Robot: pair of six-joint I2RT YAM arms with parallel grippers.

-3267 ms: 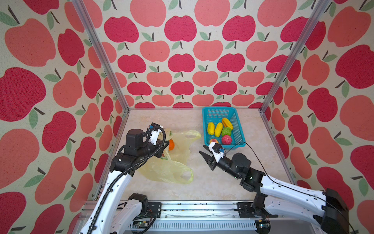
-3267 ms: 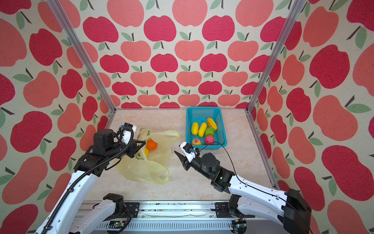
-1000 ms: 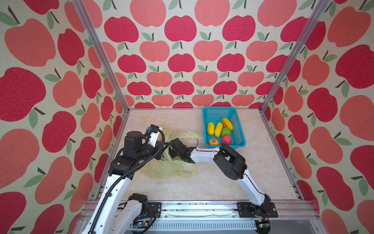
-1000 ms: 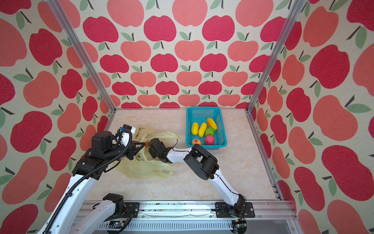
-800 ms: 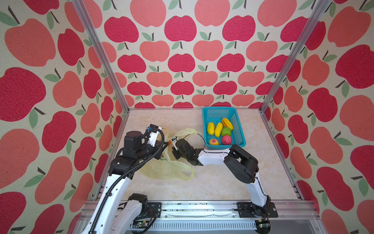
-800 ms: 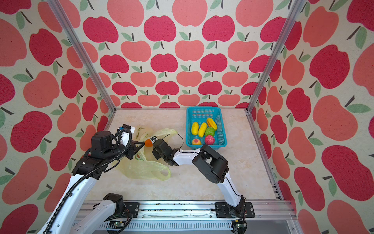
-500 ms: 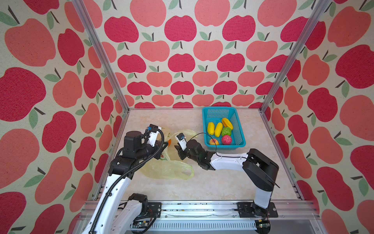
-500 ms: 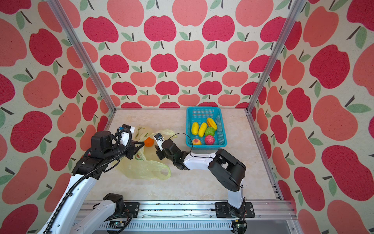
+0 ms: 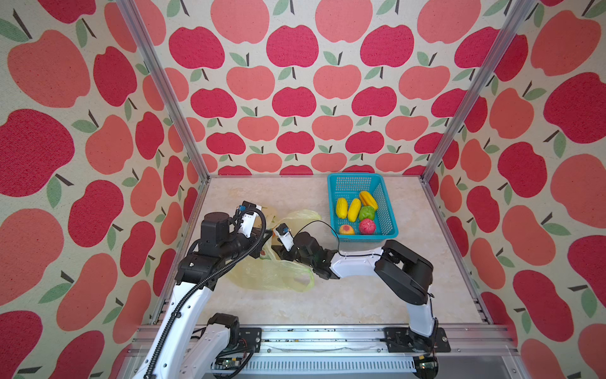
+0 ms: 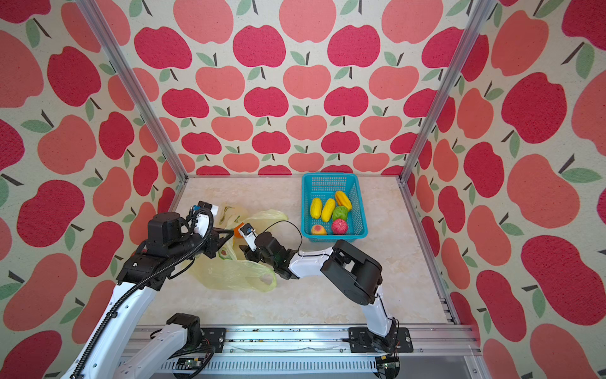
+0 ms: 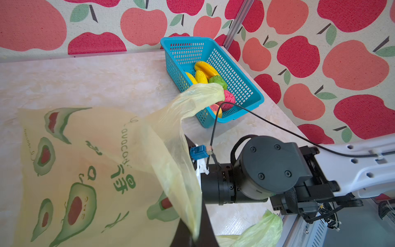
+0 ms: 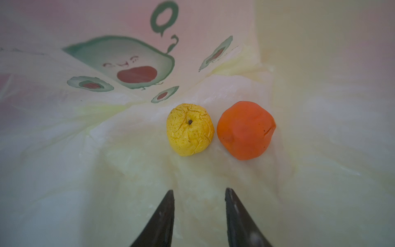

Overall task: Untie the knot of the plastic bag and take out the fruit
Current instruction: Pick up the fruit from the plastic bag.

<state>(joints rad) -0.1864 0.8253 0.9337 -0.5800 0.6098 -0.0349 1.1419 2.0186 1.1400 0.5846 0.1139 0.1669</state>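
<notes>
**Table** (image 9: 360, 295): pale marbled top. Both arms reach in from the lower edge of the frame.

**Bag** (image 9: 269, 275): left of centre in both top views. Its body lies flat toward the lower edge and its mouth is raised on the side facing the basket. No knot shows anywhere, and one handle loop (image 9: 303, 215) hangs loose. Judged: untying is done.

**Basket** (image 9: 355, 183): right of centre, apart from the bag. It holds six fruit (image 9: 341, 207): two yellow, one yellow-orange, one green, one peach, one pink-red.

**Left claw** (image 11: 193, 233): closed on the bag's thin rim at the bottom centre of the left wrist view, holding the mouth up.

**Right claw** (image 12: 198, 190): inside the bag, with the jaws apart and nothing between them. The tips are at the bottom centre of the right wrist view.

**In the bag:** a yellow fruit (image 12: 190, 129) and an orange fruit (image 12: 245, 130) sit side by side at frame centre, just ahead of the tips, on the bag's lower film.

**Status (judged):** six out, two to go as far as can be seen. The next move calls for an advance and a grip on one. The yellow fruit sits more nearly in line. Risk: film gets pinched along with the fruit.
</notes>
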